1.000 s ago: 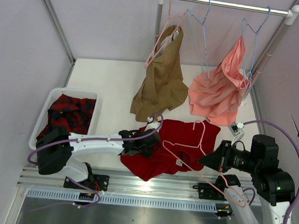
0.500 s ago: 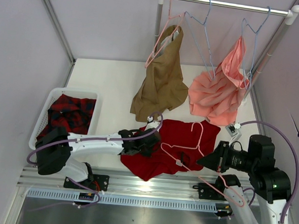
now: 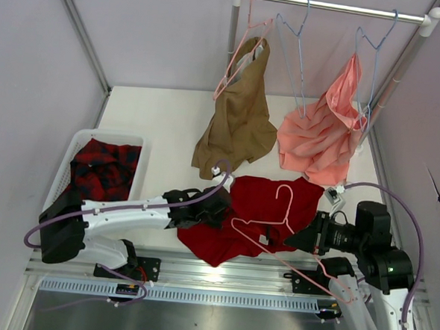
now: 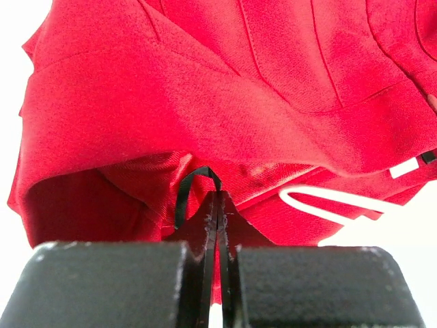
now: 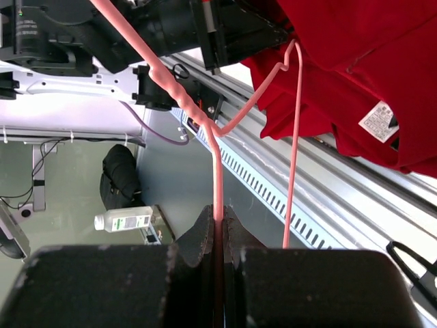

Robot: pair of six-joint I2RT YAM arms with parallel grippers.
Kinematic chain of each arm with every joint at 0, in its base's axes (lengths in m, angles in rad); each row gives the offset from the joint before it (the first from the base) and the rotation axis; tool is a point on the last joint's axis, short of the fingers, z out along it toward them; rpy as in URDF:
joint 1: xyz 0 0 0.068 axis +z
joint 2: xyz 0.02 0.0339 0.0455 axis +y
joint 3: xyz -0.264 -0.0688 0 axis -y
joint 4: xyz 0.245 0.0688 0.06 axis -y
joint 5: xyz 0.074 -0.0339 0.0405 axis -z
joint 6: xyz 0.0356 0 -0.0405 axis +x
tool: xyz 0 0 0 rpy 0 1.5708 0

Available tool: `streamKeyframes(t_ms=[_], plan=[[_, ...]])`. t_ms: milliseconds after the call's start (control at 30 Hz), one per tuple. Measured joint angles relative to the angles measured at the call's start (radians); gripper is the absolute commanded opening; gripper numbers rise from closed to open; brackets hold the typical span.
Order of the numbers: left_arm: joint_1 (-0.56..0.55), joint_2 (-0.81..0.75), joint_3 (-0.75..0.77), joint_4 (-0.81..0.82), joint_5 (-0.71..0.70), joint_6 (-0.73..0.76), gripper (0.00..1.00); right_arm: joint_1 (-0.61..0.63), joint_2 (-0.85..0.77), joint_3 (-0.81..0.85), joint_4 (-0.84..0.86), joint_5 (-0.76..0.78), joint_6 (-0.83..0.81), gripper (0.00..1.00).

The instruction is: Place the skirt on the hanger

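The skirt [image 3: 262,201], deep red and crumpled, lies on the pale desk [image 3: 155,124] near its front edge, between the two arms and in front of the hanging garments. The left fingers [image 4: 212,217] are pressed together at the skirt's left side. They pinch a thin black ribbon loop [image 4: 184,195] that curls up beside their tips. In the left wrist view, red cloth bulges above the tips and shows on both sides of them. The hanger [image 3: 263,222], thin pale-pink wire, lies across the skirt with its hook pointing toward the back of the desk and one wire slanting down past the front edge on the right. The right fingers [image 5: 206,229] are shut on a straight run of that wire, which rises from between them to a twisted bend and then on up and to the left. The right wrist view also shows a small white tag [image 5: 377,121] on the skirt's underside and a clear bottle [image 5: 126,220] on the floor beneath the desk. A white basket [image 3: 58,177] at the desk's left side holds a red-and-black plaid garment [image 3: 100,165]. At the back, a metal rail [image 3: 334,6] carries a tan garment [image 3: 237,125] and a salmon-pink garment [image 3: 318,145], both hanging well apart from the skirt.
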Motion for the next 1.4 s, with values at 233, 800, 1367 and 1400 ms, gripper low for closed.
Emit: streamKeyframes(t_ms=[233, 800, 1367, 1400], plan=[[0.000, -0.032, -0.040, 0.007, 0.000, -0.027, 0.00, 0.000, -0.072, -0.125, 0.121, -0.029, 0.083, 0.00], [0.000, -0.263, -0.283, 0.202, 0.005, -0.095, 0.00, 0.000, -0.145, -0.336, 0.360, -0.109, 0.214, 0.00], [0.000, -0.407, -0.475, 0.364, 0.023, -0.157, 0.09, 0.000, -0.170, -0.461, 0.483, -0.139, 0.254, 0.00], [0.000, -0.413, -0.481, 0.364, 0.021, -0.162, 0.11, 0.000, -0.171, -0.466, 0.491, -0.141, 0.256, 0.00]])
